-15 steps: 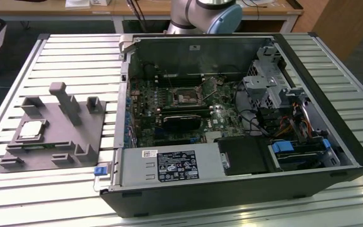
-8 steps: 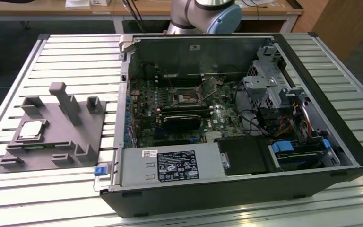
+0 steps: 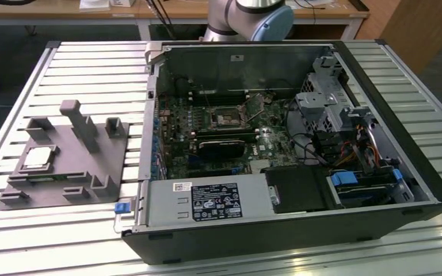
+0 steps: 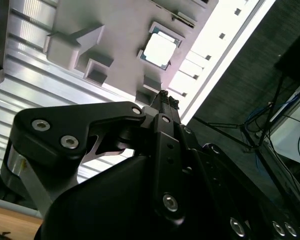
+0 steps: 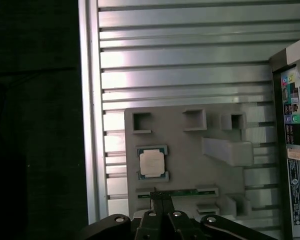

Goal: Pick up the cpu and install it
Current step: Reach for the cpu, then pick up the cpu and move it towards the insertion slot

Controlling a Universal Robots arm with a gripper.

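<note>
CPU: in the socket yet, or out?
Out. The cpu lies flat on the grey fixture, outside the computer case.

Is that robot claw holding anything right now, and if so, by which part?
Nothing is held. The gripper is shut and empty, while the cpu lies in its seat on the grey fixture, apart from the gripper.

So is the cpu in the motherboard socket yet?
No, the cpu sits in the grey fixture on the table, outside the computer case.
</note>
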